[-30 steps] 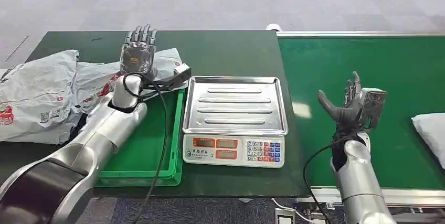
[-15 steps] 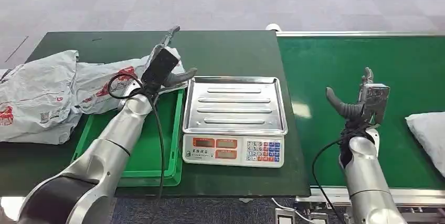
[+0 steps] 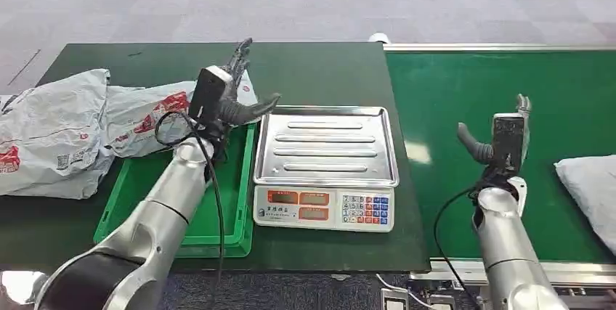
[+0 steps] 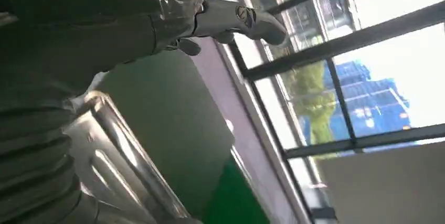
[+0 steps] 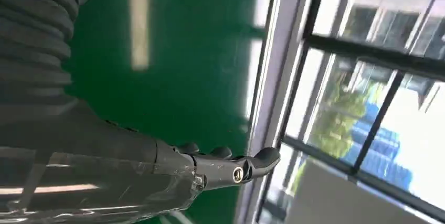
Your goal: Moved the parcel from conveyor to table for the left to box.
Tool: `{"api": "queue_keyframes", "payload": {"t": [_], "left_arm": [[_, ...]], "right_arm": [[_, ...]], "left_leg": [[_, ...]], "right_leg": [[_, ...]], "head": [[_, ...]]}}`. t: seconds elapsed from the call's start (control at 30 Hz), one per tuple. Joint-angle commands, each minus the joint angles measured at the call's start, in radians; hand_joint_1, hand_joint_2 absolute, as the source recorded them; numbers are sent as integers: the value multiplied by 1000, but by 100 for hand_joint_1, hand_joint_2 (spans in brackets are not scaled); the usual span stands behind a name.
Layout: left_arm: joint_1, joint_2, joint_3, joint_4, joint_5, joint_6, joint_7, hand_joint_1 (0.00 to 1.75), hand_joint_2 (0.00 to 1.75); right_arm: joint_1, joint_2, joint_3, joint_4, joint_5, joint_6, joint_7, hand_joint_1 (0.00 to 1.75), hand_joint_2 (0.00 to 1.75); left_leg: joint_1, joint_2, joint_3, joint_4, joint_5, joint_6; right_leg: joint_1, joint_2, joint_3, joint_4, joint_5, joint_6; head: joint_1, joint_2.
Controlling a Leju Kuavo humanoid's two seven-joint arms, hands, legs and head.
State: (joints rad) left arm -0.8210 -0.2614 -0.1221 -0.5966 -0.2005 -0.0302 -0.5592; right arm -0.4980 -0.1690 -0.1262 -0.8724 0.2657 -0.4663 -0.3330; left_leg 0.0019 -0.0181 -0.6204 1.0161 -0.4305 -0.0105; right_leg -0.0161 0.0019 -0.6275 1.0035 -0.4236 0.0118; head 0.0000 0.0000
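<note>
A white parcel [image 3: 590, 192] lies on the green conveyor belt [image 3: 465, 85] at the right edge of the head view. My right hand [image 3: 503, 138] is raised over the belt to the left of it, fingers straight, thumb out, holding nothing; its fingers [image 5: 231, 169] appear in the right wrist view too. My left hand [image 3: 227, 92] hovers over the far right corner of the green crate [image 3: 181, 230], open and empty, thumb pointing toward the scale. Its fingers [image 4: 236, 18] reach out over the dark table.
A weighing scale [image 3: 325, 166] with a steel tray stands between the crate and the belt. Grey mailer bags [image 3: 65, 128] are heaped on the dark green table [image 3: 319, 70] left of the crate. Windows fill the background of both wrist views.
The white parcel has ridden leftward on the belt. My left hand turned from palm-flat to edge-on and moved right off the grey bags. My right hand shifted right and rotated.
</note>
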Motion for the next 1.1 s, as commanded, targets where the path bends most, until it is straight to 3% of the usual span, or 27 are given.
{"api": "queue_keyframes", "payload": {"t": [0.03,0.3,0.5,0.57,0.6,0.9,1.1], "left_arm": [[2,-88,-228,100,196,45,41,0,175],[12,-53,-230,103,212,58,14,0,175],[12,-51,-228,104,213,59,13,0,175],[8,-47,-222,109,213,61,11,0,175],[11,-42,-206,104,211,69,7,0,175],[15,-42,-201,99,210,74,10,0,175],[34,-30,-181,66,207,86,17,0,175]], "right_arm": [[-47,-53,28,239,359,-232,169,0,175],[45,-49,-220,274,817,-232,408,0,175],[47,-52,-226,280,825,-232,412,0,175],[52,-58,-246,307,869,-232,456,0,175],[101,-104,-295,370,911,-172,543,0,175],[105,-115,-306,382,933,-137,585,0,175],[117,-139,-329,397,1013,-26,685,0,175]], "left_leg": [[0,-1,4,-1,-1,1],[0,-2,6,-3,-2,1],[0,-1,6,-3,-2,1],[-1,-1,4,-2,-2,1],[0,0,6,-2,-3,2],[-1,3,5,-2,-4,2],[-1,3,6,-3,-3,2]], "right_leg": [[1,-2,6,-3,-1,0],[0,-3,7,-4,-2,0],[0,-3,7,-4,-2,0],[0,-3,5,-3,-2,0],[0,-2,6,-4,-2,0],[-1,2,5,-3,-2,1],[0,1,6,-4,-2,1]], "head": [[0,0],[0,0],[0,0],[0,0],[0,0],[0,0],[0,0]]}}
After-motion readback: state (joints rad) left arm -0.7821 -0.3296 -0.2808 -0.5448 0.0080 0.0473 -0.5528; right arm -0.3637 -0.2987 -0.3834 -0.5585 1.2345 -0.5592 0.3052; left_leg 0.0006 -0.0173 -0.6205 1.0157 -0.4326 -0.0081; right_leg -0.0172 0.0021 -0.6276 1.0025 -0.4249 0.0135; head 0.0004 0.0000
